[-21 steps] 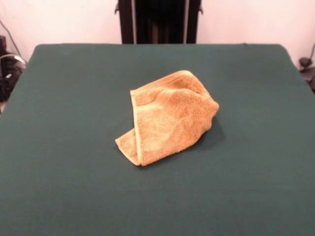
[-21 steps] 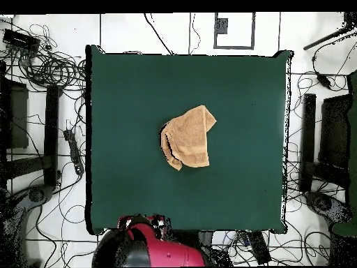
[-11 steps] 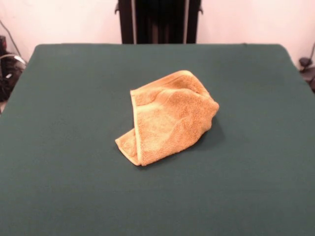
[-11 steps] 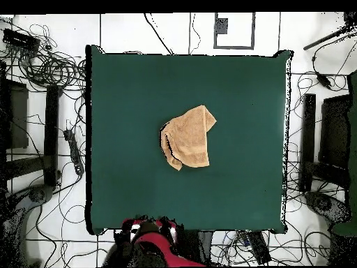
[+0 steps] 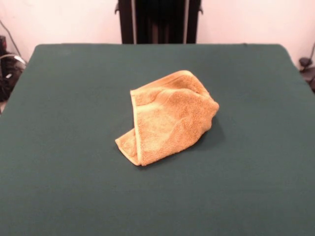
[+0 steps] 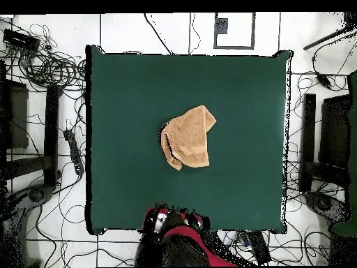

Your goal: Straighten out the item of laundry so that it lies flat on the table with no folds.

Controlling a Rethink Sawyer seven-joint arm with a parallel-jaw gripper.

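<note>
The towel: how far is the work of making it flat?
Nothing looks done: the towel lies folded over itself near the middle of the table. Nothing is in hand; only the arm and gripper show, at the table's edge. Grasping and spreading all remain.

My arm shows only in the overhead view, as a red and black mass at the bottom edge, just left of centre. My gripper can be made out there, at the top of that mass. The front view shows none of me.
</note>
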